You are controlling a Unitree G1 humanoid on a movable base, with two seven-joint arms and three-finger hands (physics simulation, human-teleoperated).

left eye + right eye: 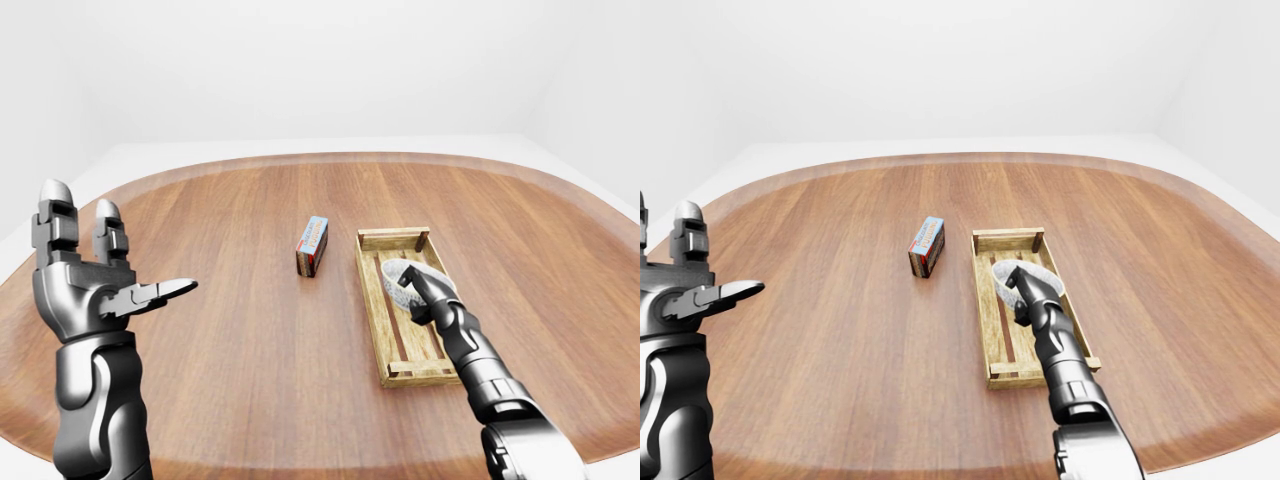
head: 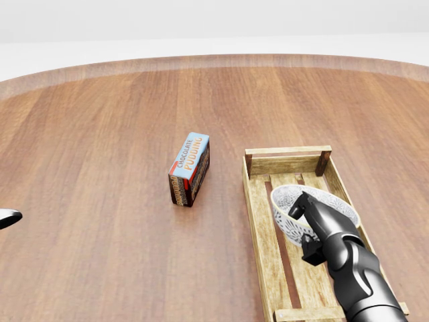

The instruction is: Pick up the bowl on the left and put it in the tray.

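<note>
The bowl (image 2: 287, 201), white with a dark speckled pattern, is over the upper half of the wooden slatted tray (image 2: 259, 221), inside its walls and tilted. I cannot tell if it touches the slats. My right hand (image 2: 310, 227) reaches in from the bottom right and is shut on the bowl's near rim, with fingers over the edge and the thumb beneath. In the left-eye view my left hand (image 1: 112, 272) is raised at the left, away from the tray. It is open, two fingers upright and the thumb pointing right, holding nothing.
A chocolate pudding box (image 2: 190, 168) stands on the round wooden table (image 2: 100, 168), just left of the tray. White floor and walls surround the table.
</note>
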